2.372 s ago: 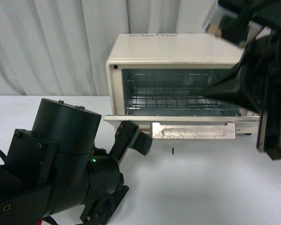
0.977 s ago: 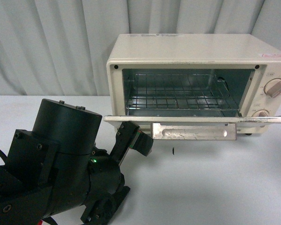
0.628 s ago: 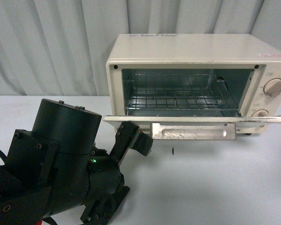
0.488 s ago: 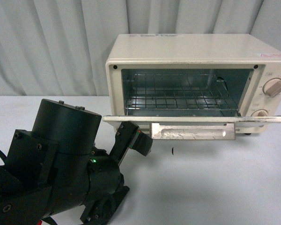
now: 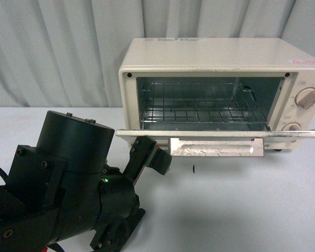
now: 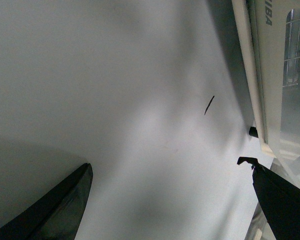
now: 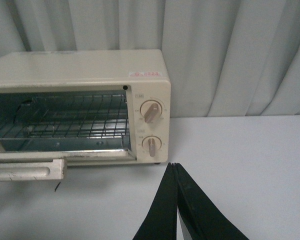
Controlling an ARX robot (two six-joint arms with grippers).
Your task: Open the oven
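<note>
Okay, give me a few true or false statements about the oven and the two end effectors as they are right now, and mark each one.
1. The oven has its door folded down, open. True.
2. Food sits on the wire rack. False: the rack is bare.
3. The right end effector grips the handle. False: it is shut on nothing, apart from the oven.
4. The left end effector is open, holding nothing. True.

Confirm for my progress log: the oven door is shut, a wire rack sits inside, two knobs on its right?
Not shut: the front view shows the oven door folded down, open. The wire rack inside and two knobs on its right are correct.
</note>
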